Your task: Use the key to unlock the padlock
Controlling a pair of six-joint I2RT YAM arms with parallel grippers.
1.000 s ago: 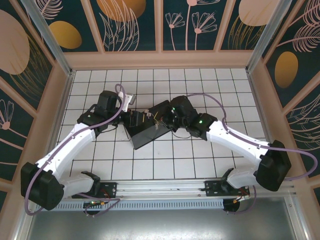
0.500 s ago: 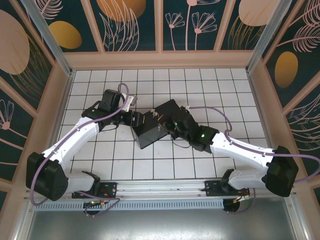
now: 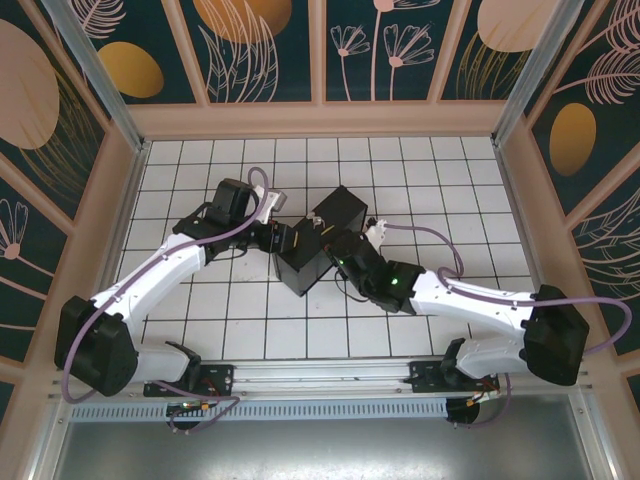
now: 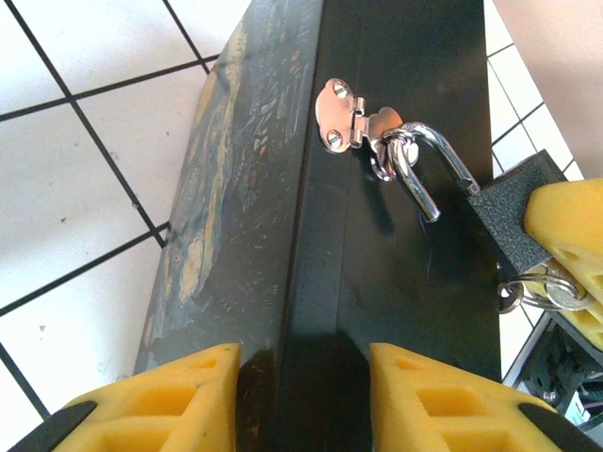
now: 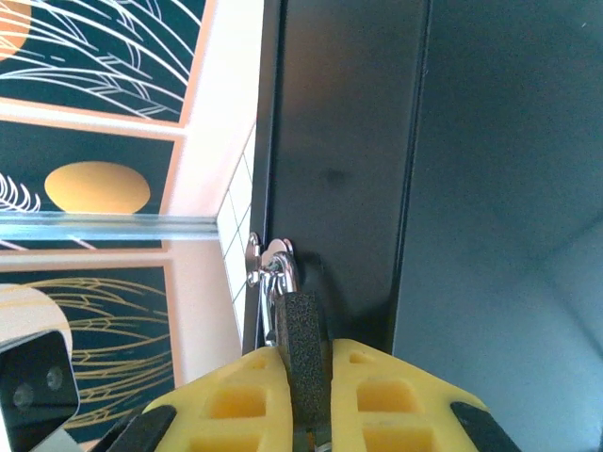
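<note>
Right claw (image 5: 307, 365) pinches the padlock (image 5: 303, 325) by its dark body, its shackle (image 4: 429, 160) hooked through the hasp (image 4: 344, 113) of the black box (image 4: 405, 85), which the left claw (image 4: 301, 367) straddles, grip uncertain; one shackle leg looks sprung free, so steady unhooking seems next

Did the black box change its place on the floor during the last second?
Yes. The black box has shifted to the right and turned, so its far corner is now closer to the back wall, judged against the floor tiles.
</note>
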